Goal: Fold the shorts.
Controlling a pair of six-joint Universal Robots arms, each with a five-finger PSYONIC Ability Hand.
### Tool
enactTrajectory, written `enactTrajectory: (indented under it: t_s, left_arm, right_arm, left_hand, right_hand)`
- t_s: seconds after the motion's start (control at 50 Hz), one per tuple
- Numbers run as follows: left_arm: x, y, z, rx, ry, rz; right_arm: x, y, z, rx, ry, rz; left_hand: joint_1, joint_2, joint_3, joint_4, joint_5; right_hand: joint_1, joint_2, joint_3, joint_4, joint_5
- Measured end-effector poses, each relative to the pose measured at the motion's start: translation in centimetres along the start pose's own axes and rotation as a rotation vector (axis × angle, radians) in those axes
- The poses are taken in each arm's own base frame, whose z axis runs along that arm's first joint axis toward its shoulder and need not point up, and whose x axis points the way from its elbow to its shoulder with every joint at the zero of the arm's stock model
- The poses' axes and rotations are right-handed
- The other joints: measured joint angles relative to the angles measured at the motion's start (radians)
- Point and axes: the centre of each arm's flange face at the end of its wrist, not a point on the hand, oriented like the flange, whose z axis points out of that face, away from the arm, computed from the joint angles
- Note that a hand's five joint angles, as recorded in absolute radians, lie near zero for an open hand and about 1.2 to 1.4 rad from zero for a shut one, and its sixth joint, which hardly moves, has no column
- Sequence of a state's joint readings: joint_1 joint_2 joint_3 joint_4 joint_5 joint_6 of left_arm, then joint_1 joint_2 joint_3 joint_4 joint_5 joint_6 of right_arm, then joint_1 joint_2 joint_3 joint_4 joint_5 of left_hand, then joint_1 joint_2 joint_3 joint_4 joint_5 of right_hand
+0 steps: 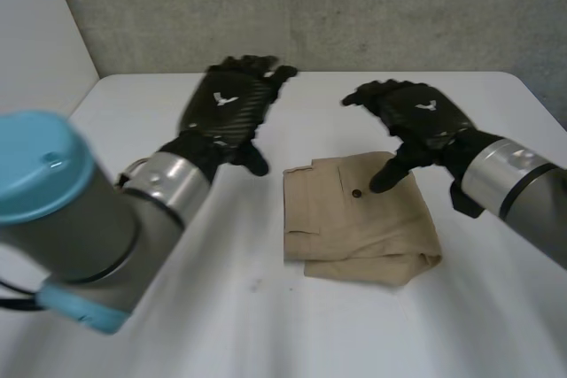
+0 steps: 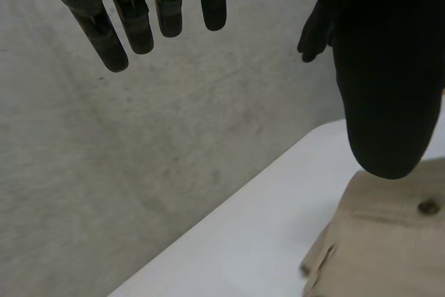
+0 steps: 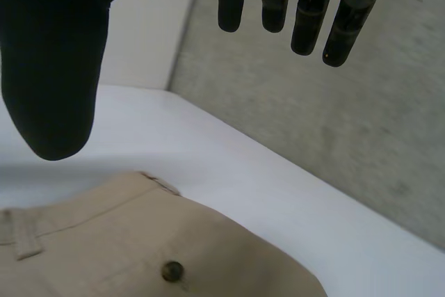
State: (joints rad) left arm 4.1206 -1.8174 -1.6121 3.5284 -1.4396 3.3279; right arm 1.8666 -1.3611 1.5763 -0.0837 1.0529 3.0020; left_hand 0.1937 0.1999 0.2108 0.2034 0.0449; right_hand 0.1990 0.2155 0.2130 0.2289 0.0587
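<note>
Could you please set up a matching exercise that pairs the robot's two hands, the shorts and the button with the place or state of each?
Things:
1. black left hand
2. black right hand
3. folded tan cloth shorts
4. small dark round button

Places or states:
A. on the shorts' top layer
B. lying on the white table
C. open, over bare table beside the shorts
D. open, thumb over the shorts

Pairs: 1-C, 2-D, 3-B, 4-A

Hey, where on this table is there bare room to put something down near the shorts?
Bare table lies in front of the shorts toward the near edge, and along the far strip by the wall. Crowded: left of the shorts, where the left hand and arm hang, and the shorts' far corner under the right hand.
</note>
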Motion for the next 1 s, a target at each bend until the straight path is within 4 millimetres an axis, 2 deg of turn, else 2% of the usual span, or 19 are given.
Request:
enactTrajectory:
  t_s: [0.02, 0.12, 0.18, 0.22, 0.24, 0.26, 0.3, 0.32, 0.42, 0.54, 0.6, 0.68, 0.78, 0.82, 0.84, 0.88, 0.9, 0.98, 1.0]
  left_arm:
    - [1.3, 0.1, 1.2, -0.011, 0.035, -0.031]
    - [3.9, 2.0, 3.6, -0.086, 0.098, -0.101]
    - [4.9, 3.6, 4.5, -0.138, 0.118, -0.132]
    - [4.9, 3.6, 4.5, -0.138, 0.118, -0.132]
    - [5.9, 6.2, 5.3, -0.216, 0.133, -0.169]
    - [6.3, 7.7, 5.6, -0.257, 0.135, -0.185]
    - [6.5, 8.8, 5.6, -0.286, 0.132, -0.193]
    - [6.7, 10.2, 5.6, -0.324, 0.126, -0.201]
    - [7.1, 13.4, 4.9, -0.416, 0.11, -0.203]
    - [7.1, 14.5, 4.3, -0.46, 0.103, -0.194]
    - [6.9, 13.7, 4.3, -0.448, 0.1, -0.192]
    - [6.2, 10.6, 4.6, -0.388, 0.094, -0.19]
    - [4.5, 3.6, 4.0, -0.253, 0.072, -0.188]
    - [3.7, 1.3, 3.6, -0.208, 0.058, -0.187]
    - [3.7, 1.3, 3.6, -0.208, 0.058, -0.187]
    - [1.6, -2.3, 2.3, -0.142, 0.009, -0.183]
    - [0.7, -3.3, 1.9, -0.125, -0.017, -0.181]
    - [-3.6, -6.7, -0.3, -0.09, -0.151, -0.171]
    - [-3.6, -6.7, -0.3, -0.09, -0.151, -0.171]
  right_arm:
    - [1.4, 0.1, -0.2, -0.017, 0.051, 0.063]
    - [3.1, 2.0, 0.2, -0.109, 0.14, 0.094]
    - [3.7, 3.3, 0.7, -0.168, 0.181, 0.074]
    - [3.7, 3.3, 0.7, -0.168, 0.181, 0.074]
    - [4.2, 4.7, 1.2, -0.227, 0.215, 0.047]
    - [4.8, 6.5, 1.8, -0.299, 0.246, 0.012]
    - [5.0, 7.2, 2.1, -0.326, 0.257, 0.0]
    - [5.2, 8.1, 2.4, -0.356, 0.267, -0.011]
    - [5.5, 9.8, 2.9, -0.403, 0.275, -0.022]
    - [5.5, 10.3, 3.1, -0.417, 0.268, -0.03]
    - [5.5, 10.0, 3.1, -0.412, 0.265, -0.042]
    - [5.2, 8.3, 3.1, -0.374, 0.261, -0.066]
    - [4.1, 2.2, 2.5, -0.209, 0.277, -0.117]
    - [3.9, 0.6, 2.2, -0.161, 0.294, -0.121]
    - [3.9, 0.6, 2.2, -0.161, 0.294, -0.121]
    - [3.8, -3.2, 1.2, -0.035, 0.365, -0.111]
    - [3.9, -4.4, 0.8, 0.004, 0.394, -0.104]
    - [3.9, -7.6, -0.9, 0.11, 0.494, -0.08]
    - [3.9, -7.6, -0.9, 0.11, 0.494, -0.08]
  left_hand:
    - [0.0, 0.0, 0.0, 0.0, 0.0]
    - [0.0, 0.0, 0.0, 0.0, 0.0]
    - [0.0, 0.0, 0.0, 0.0, 0.0]
    - [0.0, 0.0, 0.0, 0.0, 0.0]
    - [0.0, 0.0, 0.0, 0.0, 0.0]
    - [0.0, 0.0, 0.0, 0.0, 0.0]
    - [0.0, 0.0, 0.0, 0.0, 0.0]
    - [0.0, 0.0, 0.0, 0.0, 0.0]
    - [0.0, 0.0, 0.0, 0.0, 0.0]
    - [-0.002, 0.0, -0.015, 0.0, 0.0]
    - [-0.002, 0.0, -0.015, 0.0, 0.0]
    - [-0.002, 0.0, -0.015, 0.0, 0.0]
    - [-0.002, 0.0, -0.015, 0.0, 0.0]
    - [-0.002, 0.0, -0.015, 0.0, 0.0]
    - [-0.002, 0.0, -0.015, 0.0, 0.0]
    - [-0.002, 0.0, -0.015, 0.0, 0.0]
    - [-0.002, 0.0, -0.015, 0.0, 0.0]
    - [-0.002, 0.0, -0.015, 0.0, 0.0]
    - [-0.002, 0.0, -0.015, 0.0, 0.0]
  right_hand:
    - [0.0, 0.0, 0.0, 0.0, 0.0]
    - [0.0, 0.0, 0.0, 0.0, 0.0]
    - [0.0, 0.0, 0.0, 0.0, 0.0]
    - [0.0, 0.0, 0.0, 0.0, 0.0]
    - [0.0, 0.0, 0.0, 0.0, 0.0]
    - [0.0, 0.0, 0.0, 0.0, 0.0]
    - [0.0, 0.0, 0.0, 0.0, 0.0]
    - [0.0, 0.0, 0.0, 0.0, 0.0]
    - [0.0, 0.0, 0.0, 0.0, 0.0]
    - [-0.011, 0.0, 0.0, 0.0, -0.006]
    - [-0.011, 0.0, 0.0, 0.0, -0.006]
    - [-0.011, 0.0, 0.0, 0.0, -0.006]
    - [-0.011, 0.0, 0.0, 0.0, -0.006]
    - [-0.011, 0.0, 0.0, 0.0, -0.006]
    - [-0.011, 0.0, 0.0, 0.0, -0.006]
    - [-0.011, 0.0, 0.0, 0.0, -0.006]
    - [-0.011, 0.0, 0.0, 0.0, -0.006]
    - [-0.011, 0.0, 0.0, 0.0, -0.006]
    - [-0.011, 0.0, 0.0, 0.0, -0.006]
